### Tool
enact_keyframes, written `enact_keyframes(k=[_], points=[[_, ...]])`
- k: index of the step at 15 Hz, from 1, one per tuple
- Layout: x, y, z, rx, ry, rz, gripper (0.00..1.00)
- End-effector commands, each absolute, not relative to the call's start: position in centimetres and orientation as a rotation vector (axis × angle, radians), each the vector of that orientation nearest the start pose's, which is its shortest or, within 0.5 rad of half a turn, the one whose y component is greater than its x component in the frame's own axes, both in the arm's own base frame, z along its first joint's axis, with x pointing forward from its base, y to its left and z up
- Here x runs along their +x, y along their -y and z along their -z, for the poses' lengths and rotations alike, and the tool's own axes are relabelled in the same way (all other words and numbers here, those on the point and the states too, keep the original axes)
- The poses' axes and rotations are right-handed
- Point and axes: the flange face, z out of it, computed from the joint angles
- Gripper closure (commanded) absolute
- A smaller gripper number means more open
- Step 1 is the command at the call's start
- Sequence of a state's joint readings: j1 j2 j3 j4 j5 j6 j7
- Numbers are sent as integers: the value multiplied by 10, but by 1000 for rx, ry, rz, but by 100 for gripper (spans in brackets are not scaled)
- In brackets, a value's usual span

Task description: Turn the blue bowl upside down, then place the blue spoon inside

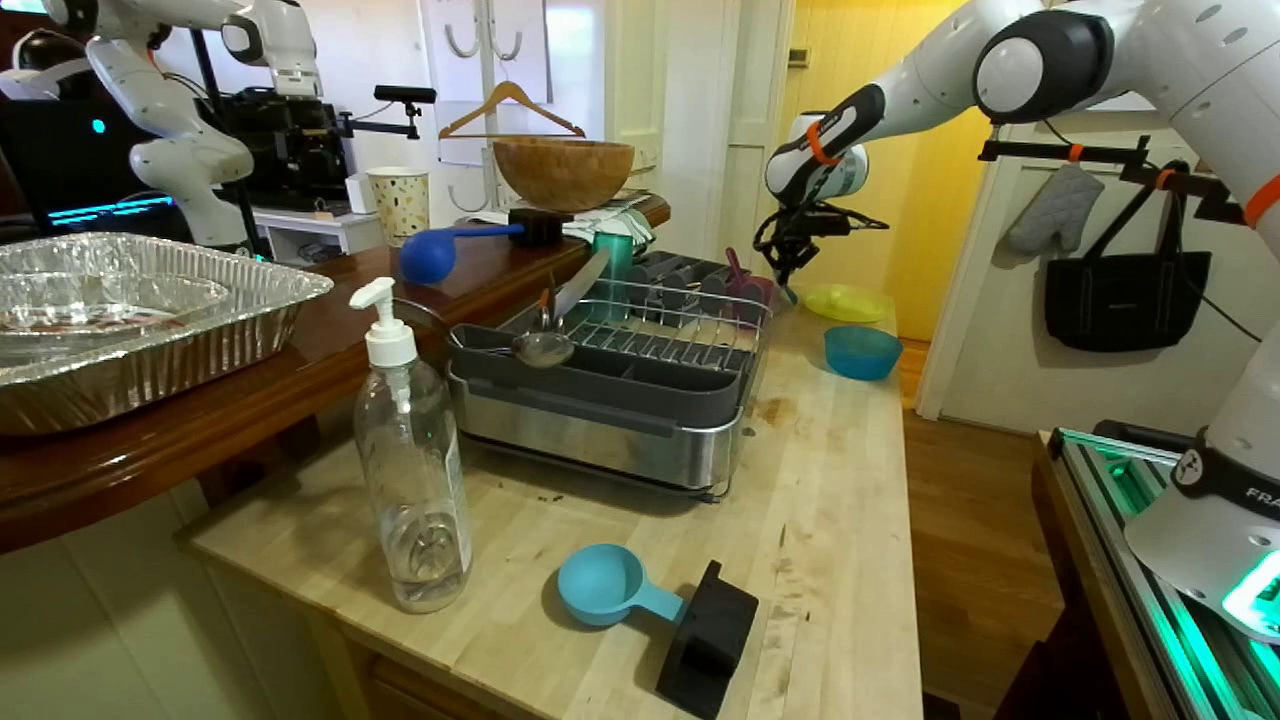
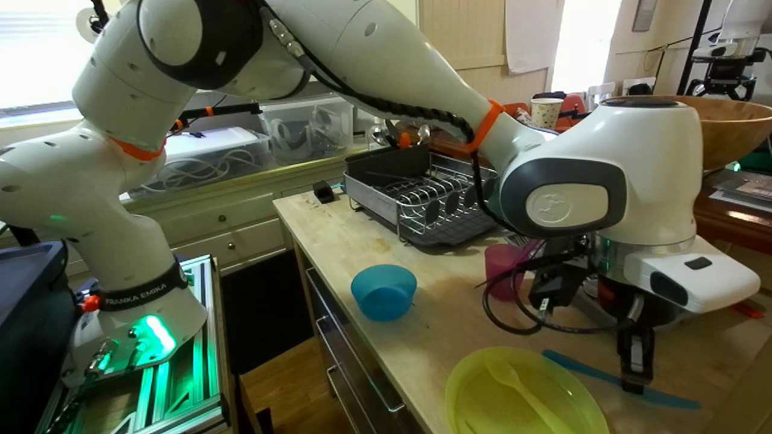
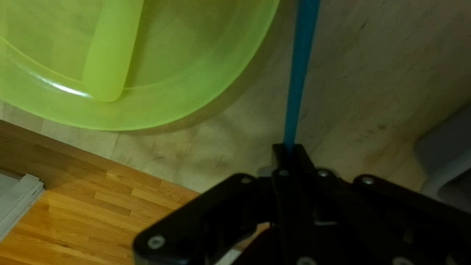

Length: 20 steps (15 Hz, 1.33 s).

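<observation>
In an exterior view, the blue bowl [image 2: 384, 292] stood mouth up between nine and ten o'clock from the gripper [image 2: 634, 381]. Rightward, what was likely the blue spoon [image 2: 582, 367] had its long axis nearly along that bearing; in the wrist view it ran toward twelve, pinched in nearly closed jaws.

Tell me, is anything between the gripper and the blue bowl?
Nothing tall is: the straight way from the gripper to the blue bowl runs between the pink cup and the yellow plate, perhaps over its edge.
</observation>
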State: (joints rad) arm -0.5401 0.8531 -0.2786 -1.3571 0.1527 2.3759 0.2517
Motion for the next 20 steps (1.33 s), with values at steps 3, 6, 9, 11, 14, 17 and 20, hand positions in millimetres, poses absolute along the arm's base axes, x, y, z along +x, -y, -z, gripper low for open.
enact_keyframes(k=[3, 6, 9, 11, 14, 17, 20], points=[[555, 518, -264, -2747, -1743, 233, 99], [550, 516, -284, -2718, -1772, 228, 99], [543, 514, -305, -2723, -1794, 260, 99], [535, 512, -320, -2719, -1811, 275, 99], [520, 501, -335, -2744, -1796, 246, 99], [506, 484, -343, -2757, -1789, 197, 99], [493, 463, -345, -2787, -1763, 131, 99]])
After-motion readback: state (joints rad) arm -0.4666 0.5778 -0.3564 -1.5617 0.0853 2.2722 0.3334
